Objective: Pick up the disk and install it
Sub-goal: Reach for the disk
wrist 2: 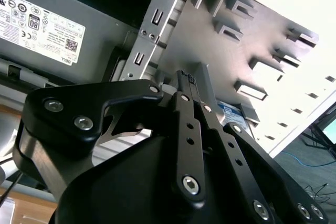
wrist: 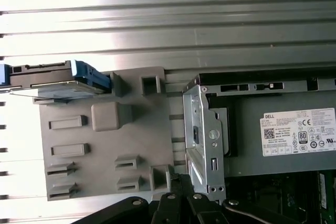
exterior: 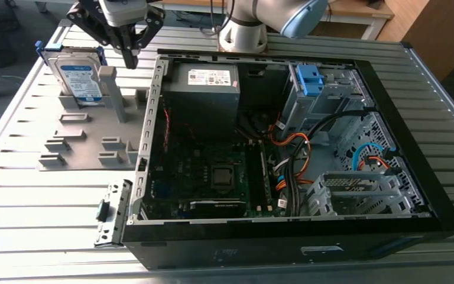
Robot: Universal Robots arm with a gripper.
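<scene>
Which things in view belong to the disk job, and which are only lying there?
For the job:
- disk, upright in the holder
- gripper, shut, close to the disk, not holding it
- open case

Just there:
- power supply
- cables
- table

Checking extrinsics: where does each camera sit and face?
Exterior view: off-arm, high, looking down on the open case, disk, gripper and arm.
First wrist view: looks down past the gripper at disk, grey holder.
Second wrist view: close along the gripper toward the holder.
Shared: both wrist views show the power supply.
</scene>
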